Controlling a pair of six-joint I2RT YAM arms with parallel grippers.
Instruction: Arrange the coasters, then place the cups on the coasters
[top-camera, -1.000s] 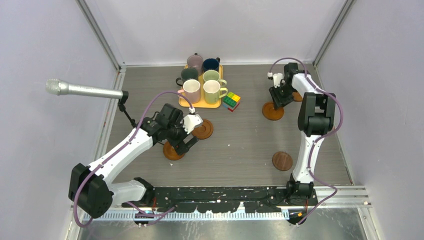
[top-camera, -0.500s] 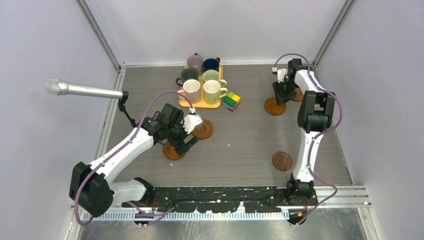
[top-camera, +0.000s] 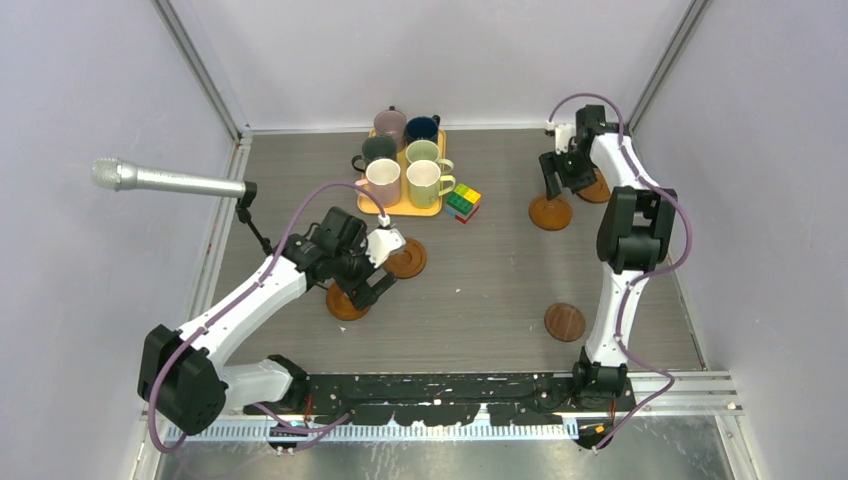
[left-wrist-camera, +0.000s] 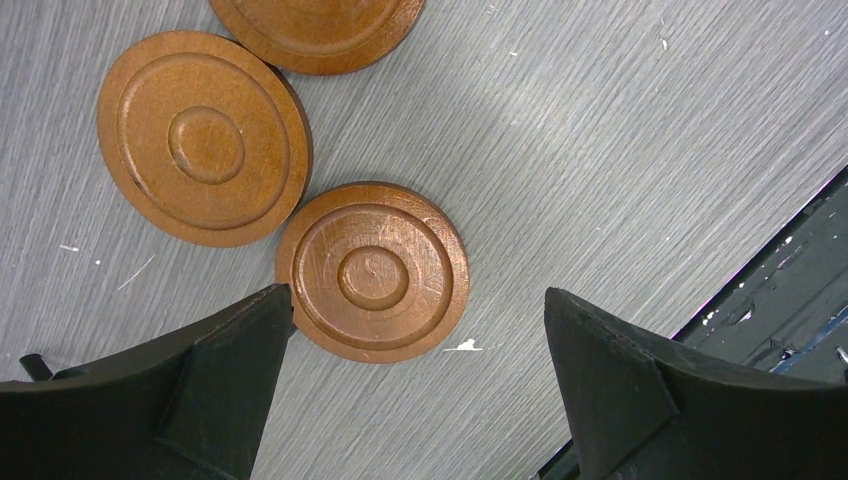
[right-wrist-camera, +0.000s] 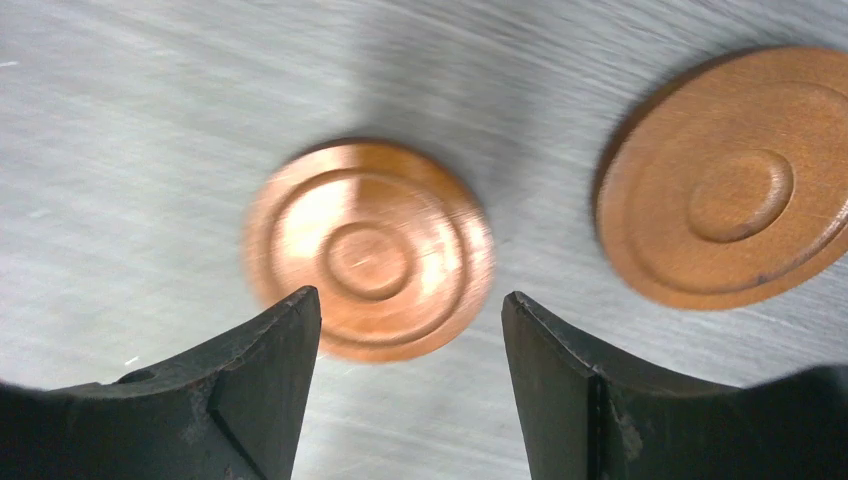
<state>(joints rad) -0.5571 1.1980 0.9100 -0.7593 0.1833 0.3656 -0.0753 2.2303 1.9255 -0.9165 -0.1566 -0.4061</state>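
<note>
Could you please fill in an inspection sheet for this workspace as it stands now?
Surface: grey wood-grain table, a few white flecks.
Job's things: six round brown wooden coasters lie flat: three centre-left, two far right, one darker near right; six handled ceramic mugs crowd the yellow-orange rectangular tray.
Clutter: multicoloured cube beside the tray.
Grippers: left gripper jaws open above a coaster; right gripper jaws open, holding nothing.
Cables: purple cables arch above the table.
Surroundings: silver microphone on a black stand, left; pale walls.

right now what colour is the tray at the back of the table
Yellow-orange; the tray shows best in the top external view.
</note>
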